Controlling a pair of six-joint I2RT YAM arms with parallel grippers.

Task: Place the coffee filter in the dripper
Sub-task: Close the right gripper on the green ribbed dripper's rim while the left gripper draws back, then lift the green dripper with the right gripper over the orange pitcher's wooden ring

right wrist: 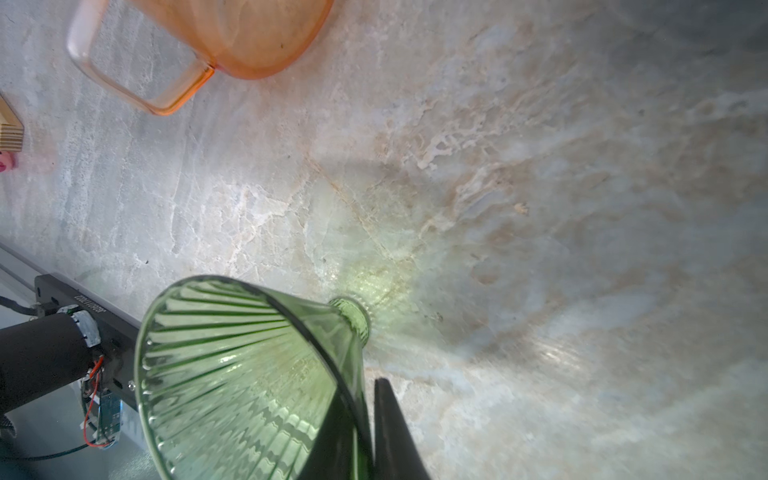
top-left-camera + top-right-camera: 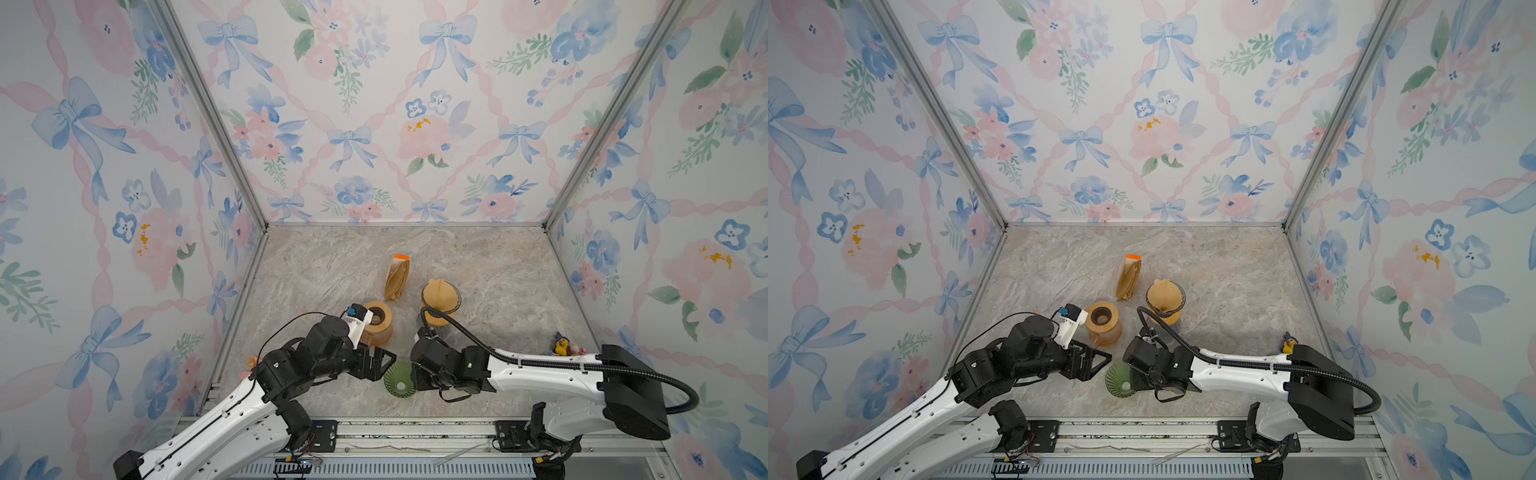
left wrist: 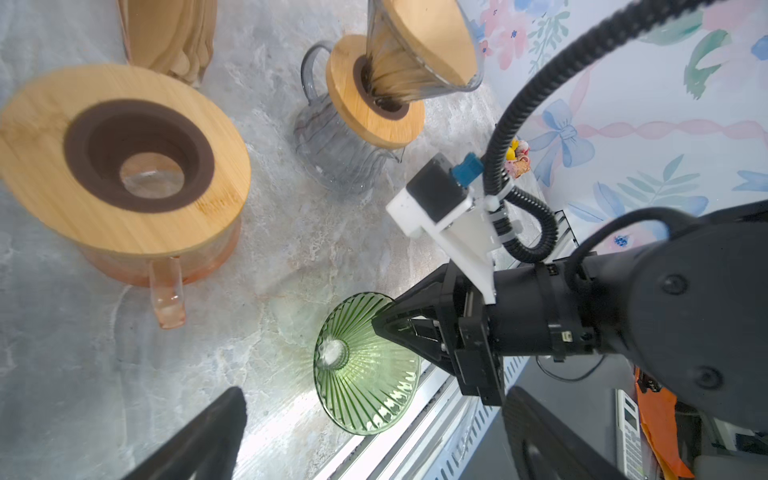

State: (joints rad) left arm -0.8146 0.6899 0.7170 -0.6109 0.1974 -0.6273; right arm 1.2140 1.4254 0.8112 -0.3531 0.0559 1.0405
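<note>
The green ribbed glass dripper (image 2: 398, 381) is upright at the front of the marble tabletop (image 2: 498, 282), its wall pinched by the right gripper (image 3: 379, 326). The bag of brown paper coffee filters (image 2: 397, 277) lies well behind it (beyond the orange glass carafe (image 2: 376, 328)). The left gripper (image 2: 382, 363) hovers beside the dripper, fingers spread wide.

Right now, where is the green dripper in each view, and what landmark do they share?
Top view: dripper low centre, between the arms.
Top view: again low centre, between the arms.
Left wrist: dripper touching the right claw, by the table edge.
Right wrist: dripper close up, mouth facing the camera.
Landmark: orange jug, in all four.
</note>
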